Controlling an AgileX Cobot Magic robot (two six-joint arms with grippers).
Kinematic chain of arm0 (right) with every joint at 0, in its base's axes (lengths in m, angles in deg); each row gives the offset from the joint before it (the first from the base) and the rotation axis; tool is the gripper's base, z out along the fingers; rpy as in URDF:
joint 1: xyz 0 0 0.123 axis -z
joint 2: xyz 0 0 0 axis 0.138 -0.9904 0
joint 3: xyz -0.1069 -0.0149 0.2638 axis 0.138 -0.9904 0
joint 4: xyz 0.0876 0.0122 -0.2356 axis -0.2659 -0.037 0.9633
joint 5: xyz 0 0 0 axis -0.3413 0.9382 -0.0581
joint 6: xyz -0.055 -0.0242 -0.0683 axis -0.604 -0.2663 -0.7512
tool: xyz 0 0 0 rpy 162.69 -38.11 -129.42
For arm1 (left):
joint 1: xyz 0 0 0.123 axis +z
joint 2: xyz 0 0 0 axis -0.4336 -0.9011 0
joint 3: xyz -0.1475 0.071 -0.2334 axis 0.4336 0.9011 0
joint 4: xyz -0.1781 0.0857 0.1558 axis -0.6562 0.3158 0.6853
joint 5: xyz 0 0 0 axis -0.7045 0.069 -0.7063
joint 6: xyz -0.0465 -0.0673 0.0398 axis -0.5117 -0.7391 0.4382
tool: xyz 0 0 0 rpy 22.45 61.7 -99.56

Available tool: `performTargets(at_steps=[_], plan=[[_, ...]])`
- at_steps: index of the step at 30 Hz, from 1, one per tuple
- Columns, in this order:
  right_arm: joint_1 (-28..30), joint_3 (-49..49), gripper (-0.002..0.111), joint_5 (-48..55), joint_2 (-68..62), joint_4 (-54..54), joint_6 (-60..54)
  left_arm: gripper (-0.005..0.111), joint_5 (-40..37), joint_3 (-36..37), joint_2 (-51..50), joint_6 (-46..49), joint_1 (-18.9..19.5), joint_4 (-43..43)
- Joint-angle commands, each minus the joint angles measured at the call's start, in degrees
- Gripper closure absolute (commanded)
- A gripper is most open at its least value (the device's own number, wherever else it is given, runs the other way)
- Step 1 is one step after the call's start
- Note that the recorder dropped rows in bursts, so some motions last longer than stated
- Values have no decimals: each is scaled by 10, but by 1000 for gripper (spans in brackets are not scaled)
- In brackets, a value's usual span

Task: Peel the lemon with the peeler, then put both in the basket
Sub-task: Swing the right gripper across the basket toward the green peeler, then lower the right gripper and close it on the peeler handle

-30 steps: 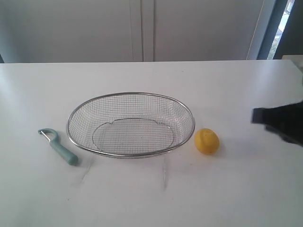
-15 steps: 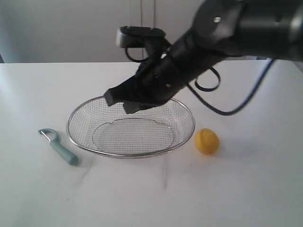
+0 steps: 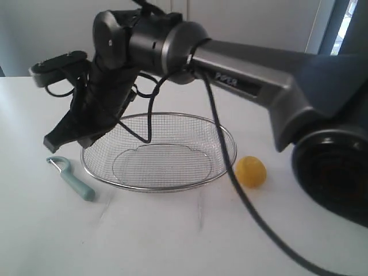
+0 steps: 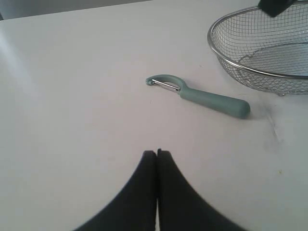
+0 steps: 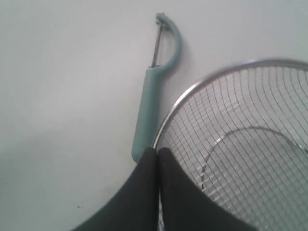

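Underneath everything, a plain white counter (image 3: 144, 241). Over it, stretched from the right side clean across the middle, the right arm (image 3: 253, 63), dark and bulky. Below that, sitting mid-counter, the basket (image 3: 172, 188): a shallow oval of wire mesh with nothing inside.

Hanging above the basket's left end, the right gripper (image 3: 60, 138), jaws pressed together and holding nothing. From its own wrist camera, poised over the rim with the peeler's handle end just past it. The left gripper (image 4: 157, 153) likewise pinched to a closed seam, empty, hovering over bare counter and apart from the peeler. Not to be found in the exterior view.

Lying flat on the counter just beside the basket's left end, apparently not touching the rim, the peeler (image 3: 72, 179): teal handle end nearer the basket, blade head pointing away. Off the basket's right end, near it and resting on the counter, skin whole by the look of it, the lemon (image 3: 251, 171).

Judged as the very first step: going for the peeler, nothing grasped yet. Needed next: part the right jaws, drop down beside the rim, line up across the handle and close on it without snagging the mesh. After that, a steady hold on the lemon, probably work for the other gripper, before any peeling.
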Motion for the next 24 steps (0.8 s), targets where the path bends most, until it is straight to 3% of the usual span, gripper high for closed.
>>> performTargets(at_steps=[1,7,16,24], plan=[[-18,39,108,7,-37,3,-103,107,3,2,3,0,-3,-6],[-45,39,90,-17,-44,30,-135,107,3,2,3,0,-3,-6],[-94,39,39,-71,-56,131,-129,107,3,2,3,0,-3,-6],[-120,39,38,-76,-92,169,-97,107,3,2,3,0,-3,-6]])
